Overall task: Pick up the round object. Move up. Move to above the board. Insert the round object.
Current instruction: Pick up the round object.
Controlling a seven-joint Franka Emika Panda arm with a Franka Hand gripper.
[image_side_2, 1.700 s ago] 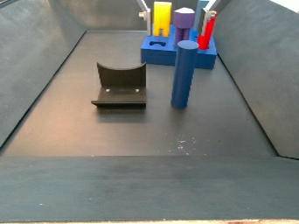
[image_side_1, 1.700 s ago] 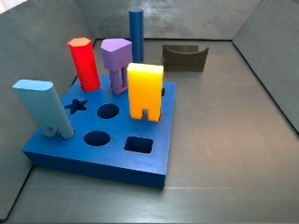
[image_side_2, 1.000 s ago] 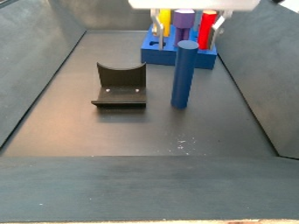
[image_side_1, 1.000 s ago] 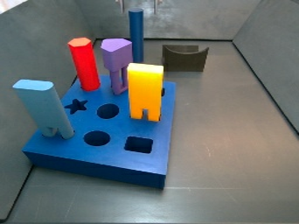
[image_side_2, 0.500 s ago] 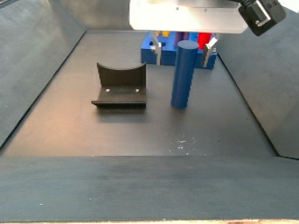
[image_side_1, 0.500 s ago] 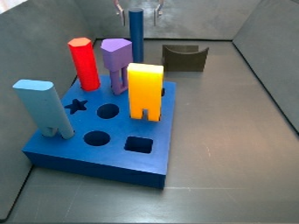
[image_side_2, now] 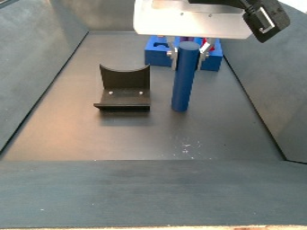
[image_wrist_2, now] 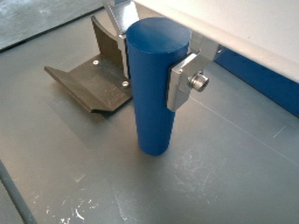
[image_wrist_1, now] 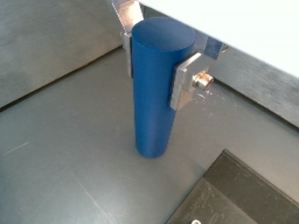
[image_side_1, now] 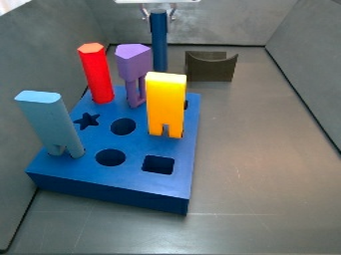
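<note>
The round object is a tall dark-blue cylinder peg [image_side_1: 159,48] standing upright on the grey floor behind the board [image_side_1: 100,184]. It fills both wrist views [image_wrist_1: 158,105] [image_wrist_2: 155,105] and shows in a side view [image_side_2: 182,85]. My gripper [image_side_2: 186,52] has come down over its top [image_side_1: 159,12]. In both wrist views the gripper [image_wrist_1: 158,66] [image_wrist_2: 152,66] has a silver finger plate [image_wrist_1: 187,80] [image_wrist_2: 184,83] pressed flat on each side of the peg's upper part. The peg's base still rests on the floor. The board's round holes are free.
The board carries a red hexagonal peg [image_side_1: 95,72], a purple peg [image_side_1: 132,72], a yellow peg [image_side_1: 166,102] and a light-blue peg [image_side_1: 48,122]. The dark olive U-shaped holder [image_side_1: 209,66] [image_side_2: 122,87] [image_wrist_2: 87,79] lies beside the cylinder. Grey walls enclose the floor.
My gripper has come down from above until its fingers flank the cylinder's top. The fingers have closed on it and the peg has shifted slightly sideways.
</note>
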